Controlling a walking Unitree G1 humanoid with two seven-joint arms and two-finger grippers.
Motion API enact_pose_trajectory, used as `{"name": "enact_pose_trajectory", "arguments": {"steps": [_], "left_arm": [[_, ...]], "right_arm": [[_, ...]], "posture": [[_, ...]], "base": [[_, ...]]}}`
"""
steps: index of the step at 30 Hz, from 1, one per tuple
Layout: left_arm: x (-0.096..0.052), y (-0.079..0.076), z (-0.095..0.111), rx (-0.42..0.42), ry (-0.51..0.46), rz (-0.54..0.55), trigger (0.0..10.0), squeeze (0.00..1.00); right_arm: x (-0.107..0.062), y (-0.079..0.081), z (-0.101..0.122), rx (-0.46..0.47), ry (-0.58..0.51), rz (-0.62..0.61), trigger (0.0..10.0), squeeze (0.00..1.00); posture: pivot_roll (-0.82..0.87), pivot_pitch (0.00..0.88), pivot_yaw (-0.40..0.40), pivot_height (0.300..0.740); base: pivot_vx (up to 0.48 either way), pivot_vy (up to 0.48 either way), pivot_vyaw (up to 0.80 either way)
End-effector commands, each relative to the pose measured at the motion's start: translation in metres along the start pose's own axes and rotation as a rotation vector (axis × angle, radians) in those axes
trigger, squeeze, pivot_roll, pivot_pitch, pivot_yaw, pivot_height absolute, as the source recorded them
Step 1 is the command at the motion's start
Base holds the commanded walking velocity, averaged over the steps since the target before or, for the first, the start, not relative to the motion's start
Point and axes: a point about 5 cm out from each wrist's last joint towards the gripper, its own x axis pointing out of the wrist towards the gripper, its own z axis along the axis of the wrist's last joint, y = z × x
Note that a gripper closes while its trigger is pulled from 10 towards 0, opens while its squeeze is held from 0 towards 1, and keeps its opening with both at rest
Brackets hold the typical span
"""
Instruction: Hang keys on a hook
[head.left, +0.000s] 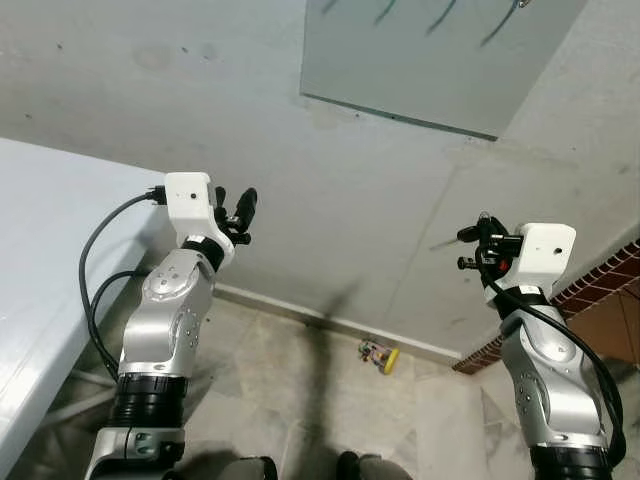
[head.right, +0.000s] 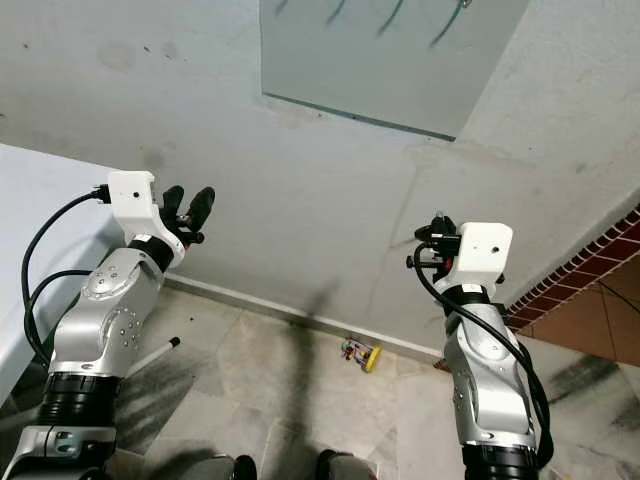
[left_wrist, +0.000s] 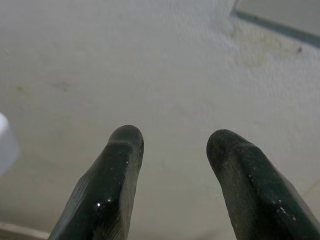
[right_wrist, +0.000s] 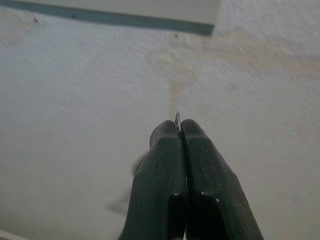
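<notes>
My right gripper (head.left: 472, 248) is raised in front of the pale wall, below and to the right of a grey wall panel (head.left: 430, 70). Dark hook shapes (head.left: 440, 15) line the panel's top edge. In the right wrist view its fingers (right_wrist: 165, 165) are pressed together, and a thin sliver of metal, the key ring (right_wrist: 177, 119), pokes out at their tips. The rest of the keys is hidden. My left gripper (head.left: 234, 200) is held up at the left, open, with only bare wall between its fingers (left_wrist: 120, 165).
A white table (head.left: 40, 260) stands along my left side. A small yellow and multicoloured object (head.left: 380, 355) lies on the tiled floor by the skirting. A brick wall section (head.left: 600, 290) sits at the right.
</notes>
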Motion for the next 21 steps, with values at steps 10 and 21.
{"name": "enact_pose_trajectory", "arguments": {"steps": [10,21], "left_arm": [[0.005,-0.003,0.007,0.046,-0.023,-0.022,10.0,0.00],[0.005,-0.032,0.021,0.203,-0.103,-0.149,10.0,0.00]], "right_arm": [[0.003,0.002,0.008,0.014,-0.038,0.005,10.0,0.00],[0.004,0.009,0.006,0.023,-0.035,0.037,10.0,0.00]], "posture": [[0.01,0.169,-0.051,0.740],[0.02,0.172,-0.049,0.740]], "base": [[0.302,0.000,0.00],[0.000,0.000,0.00]]}}
